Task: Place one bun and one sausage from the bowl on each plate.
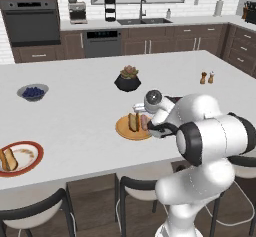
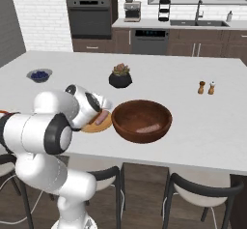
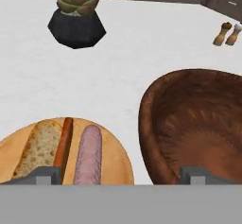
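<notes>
Gripper (image 3: 120,175) jaws spread wide, holding nothing, above the round tan-orange wooden plate (image 3: 116,159) near the counter's front edge. Plate carries a split bun (image 3: 38,147) and pink sausage (image 3: 89,154). Deep reddish-brown wooden bowl (image 3: 198,124) just beside it.

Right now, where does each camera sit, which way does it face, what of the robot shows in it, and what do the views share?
Left base view: behind the arm's left, facing the island; the white arm covers the tan plate's right.
Right base view: behind the arm's right; arm lower left, wooden bowl centre.
Hand view: on the hand, looking over plate and bowl; open gripper tips at bottom.
Shared: tan plate, plant pot, shakers.
</notes>
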